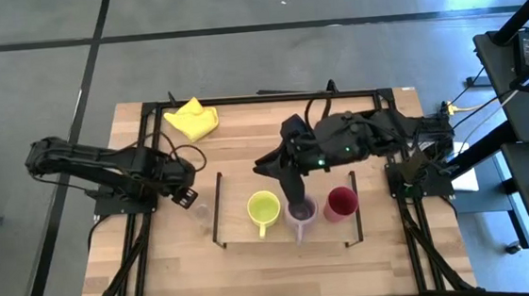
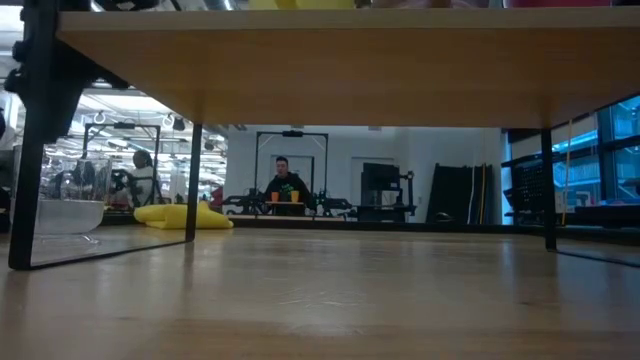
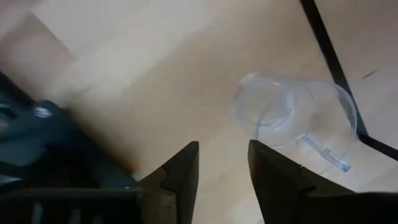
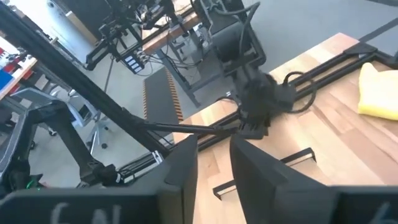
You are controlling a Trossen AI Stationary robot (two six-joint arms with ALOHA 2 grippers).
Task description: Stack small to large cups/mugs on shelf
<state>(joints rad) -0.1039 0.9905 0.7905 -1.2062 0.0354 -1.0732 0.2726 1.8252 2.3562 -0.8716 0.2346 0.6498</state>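
Shelf [image 1: 281,180] sat centre frame; three cups on it in a row; glass [image 1: 200,210] lay off its left end; cloth [image 1: 192,120] upper left; my arms flanked.

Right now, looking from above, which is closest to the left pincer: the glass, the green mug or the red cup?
From the left pincer:
1. Clear glass, right beside it, off the shelf.
2. Yellow-green mug, on the shelf's left part.
3. Red cup, on the shelf's right end.

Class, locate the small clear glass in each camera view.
High view: clear glass on the tabletop, just left of the shelf's black end frame.
Low view: far left, beside that frame.
Left wrist view: centre-right, beside it.
Right wrist view: absent.
Shared landmark: that frame.
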